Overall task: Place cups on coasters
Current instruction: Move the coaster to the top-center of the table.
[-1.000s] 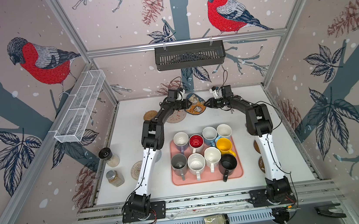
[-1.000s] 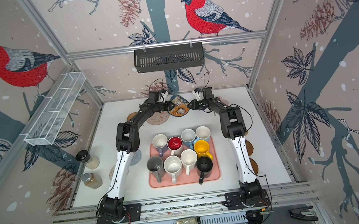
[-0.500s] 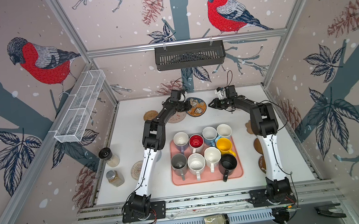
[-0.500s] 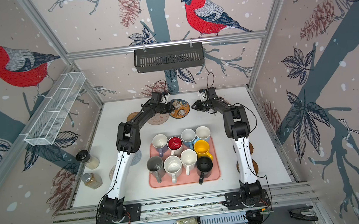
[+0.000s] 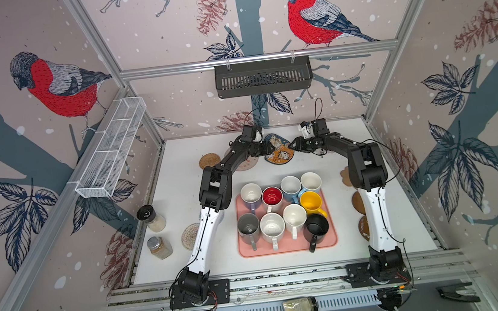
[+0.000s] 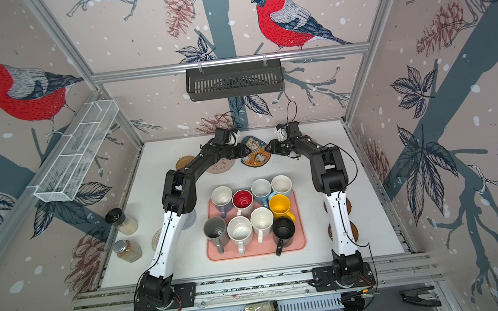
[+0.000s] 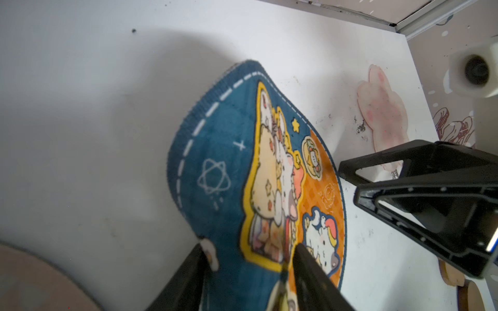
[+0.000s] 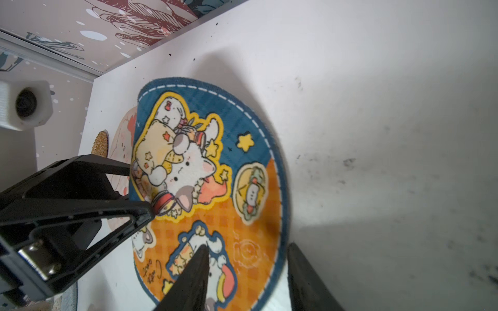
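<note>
Nine mugs (image 5: 294, 217) are sitting packed together on a pink tray (image 5: 289, 247) in the middle of the table (image 5: 182, 194), none on a coaster. Two spice jars (image 5: 153, 219) are standing at the table's left edge. A black basket (image 5: 263, 77) is hanging on the back wall and a white wire shelf (image 5: 111, 151) on the left wall. The left arm (image 5: 209, 229) is lying across a beige printed coaster (image 5: 247, 163) and half hiding a cream round coaster (image 5: 188, 236). The right arm (image 5: 376, 212) is covering part of two brown discs (image 5: 356, 203) and a tan cloud-shaped coaster (image 5: 344, 174). A straw coaster (image 5: 209, 160) is lying in plain sight near the far left. The blue coaster (image 5: 279, 152) is sitting at the far centre, between both grippers. It is round, with white dashed stitching, an orange checked half and cartoon animals, and it is bending up rather than lying flat. The left gripper (image 7: 249, 247) is straddling one edge with its jaws apart, not pinching. The right gripper (image 8: 248, 247) is doing likewise at the opposite edge. A pink flower coaster (image 7: 381, 118) is lying just beyond, partly behind a right finger.
</note>
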Tool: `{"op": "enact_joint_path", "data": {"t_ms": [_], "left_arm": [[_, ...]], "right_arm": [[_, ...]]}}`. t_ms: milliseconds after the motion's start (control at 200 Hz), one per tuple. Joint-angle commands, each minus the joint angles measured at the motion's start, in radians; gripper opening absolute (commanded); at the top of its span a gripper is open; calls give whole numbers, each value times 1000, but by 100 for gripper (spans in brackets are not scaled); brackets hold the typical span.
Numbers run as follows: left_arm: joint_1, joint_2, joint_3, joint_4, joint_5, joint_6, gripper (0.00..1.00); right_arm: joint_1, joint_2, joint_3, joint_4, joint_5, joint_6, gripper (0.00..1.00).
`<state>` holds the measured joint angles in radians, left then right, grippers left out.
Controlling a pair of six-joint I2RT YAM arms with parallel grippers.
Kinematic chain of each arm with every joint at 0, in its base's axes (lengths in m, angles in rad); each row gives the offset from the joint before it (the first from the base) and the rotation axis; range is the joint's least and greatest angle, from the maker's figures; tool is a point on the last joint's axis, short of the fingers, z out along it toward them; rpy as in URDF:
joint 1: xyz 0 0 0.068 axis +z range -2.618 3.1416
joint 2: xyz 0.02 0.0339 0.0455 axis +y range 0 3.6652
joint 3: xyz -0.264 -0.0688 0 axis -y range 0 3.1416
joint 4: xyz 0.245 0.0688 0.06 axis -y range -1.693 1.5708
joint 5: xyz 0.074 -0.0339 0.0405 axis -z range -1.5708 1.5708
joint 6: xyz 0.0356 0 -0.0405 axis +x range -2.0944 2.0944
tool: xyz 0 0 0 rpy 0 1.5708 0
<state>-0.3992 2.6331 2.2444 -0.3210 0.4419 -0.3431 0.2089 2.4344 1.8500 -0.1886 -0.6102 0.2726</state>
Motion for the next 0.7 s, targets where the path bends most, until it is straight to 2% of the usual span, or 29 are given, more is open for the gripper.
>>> {"op": "enact_joint_path", "data": {"t_ms": [0,205,365,695], "left_arm": [[-1,-6,-7,-56,-25,5,61],[-1,-24,25,-87,-45,28,66],[-6,-47,28,-112,-64,54,69],[-20,-95,34,-128,-107,76,72]], "right_arm": [[0,-5,-6,-46,36,3,49],[-2,-14,-17,-53,66,-1,48],[-3,-20,-13,-76,124,-3,41],[-2,-28,-25,-68,131,0,37]]}}
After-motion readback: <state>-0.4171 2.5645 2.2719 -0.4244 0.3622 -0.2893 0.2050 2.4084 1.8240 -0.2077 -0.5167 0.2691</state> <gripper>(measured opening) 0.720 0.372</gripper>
